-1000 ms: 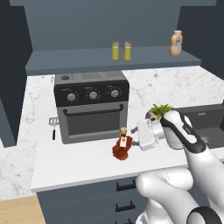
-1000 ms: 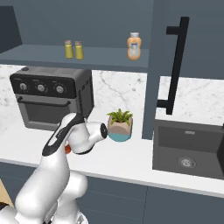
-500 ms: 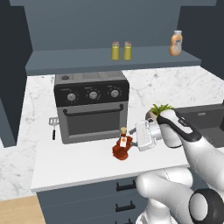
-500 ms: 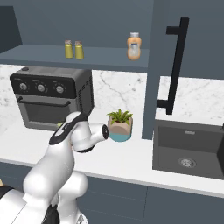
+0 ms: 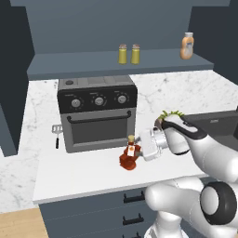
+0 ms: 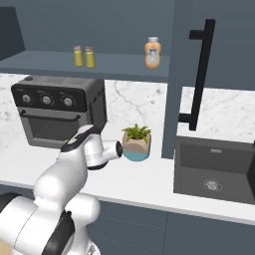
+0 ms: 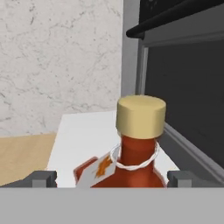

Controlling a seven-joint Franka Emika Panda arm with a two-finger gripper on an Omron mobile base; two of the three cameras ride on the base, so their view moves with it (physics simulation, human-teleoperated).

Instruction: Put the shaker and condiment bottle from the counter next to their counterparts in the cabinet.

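On the counter (image 5: 83,174), in front of the toaster oven (image 5: 97,116), the condiment bottle (image 5: 129,155) stands upright; the gripper (image 7: 112,178), at its 3 o'clock, has jaws apart, flanking it.

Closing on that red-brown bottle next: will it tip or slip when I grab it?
Probably stiff: the condiment bottle looks rigid. Its bulbous base under a thin neck suggests it stands steady on the counter, but a push at the tan cap could tip it. The open gripper straddles the rounded, glossy body, so the grip may slide.
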